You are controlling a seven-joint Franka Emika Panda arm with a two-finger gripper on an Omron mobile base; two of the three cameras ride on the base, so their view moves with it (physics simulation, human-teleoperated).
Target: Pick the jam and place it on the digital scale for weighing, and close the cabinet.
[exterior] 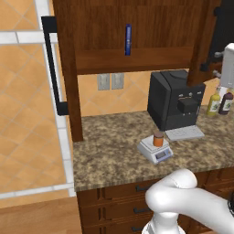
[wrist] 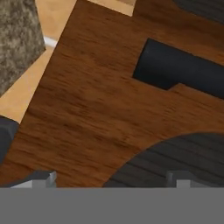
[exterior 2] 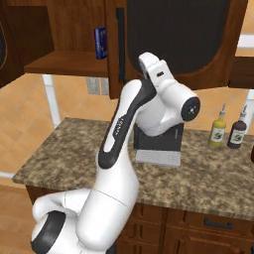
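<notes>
**Jam on scale, my hand at the cabinet door**

One jam jar [exterior: 158, 139] stood on the one scale [exterior: 156, 149], on the counter [exterior: 109, 151] just in front of the coffee machine [exterior: 172, 100]. One blue box [exterior: 128, 39] stood on the cabinet [exterior: 137, 27] shelf. Two sauce bottles [exterior 2: 227, 130] stood together. My fingertips [wrist: 43, 178] sat close against a door's wood beside its black handle [wrist: 183, 70]; I could not tell whether they were parted or closed.

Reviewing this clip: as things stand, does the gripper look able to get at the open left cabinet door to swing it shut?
Probably, but not from here. The gripper faces the right door; the left door stands open across the counter, with nothing seen blocking it.
</notes>
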